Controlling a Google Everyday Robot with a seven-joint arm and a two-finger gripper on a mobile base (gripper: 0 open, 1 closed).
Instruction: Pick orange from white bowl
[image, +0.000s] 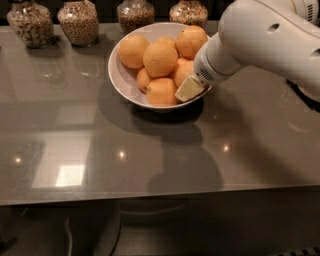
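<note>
Evidently the gripper (189, 89), open or closed I cannot tell, sits at the right rim of the white bowl (120, 75), upper centre, against the orange (181, 71). A glancing grasp could roll it aside or spill the neighbouring oranges (160, 59).

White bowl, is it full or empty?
Full: the white bowl holds oranges heaped past its rim. The gripper sits inside it, beside the oranges.

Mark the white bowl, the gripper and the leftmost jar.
white bowl (116, 72): camera view, bare left inner wall.
gripper (188, 90): camera view, cream tip at the bowl's right side.
leftmost jar (30, 26): camera view, glass belly.
</note>
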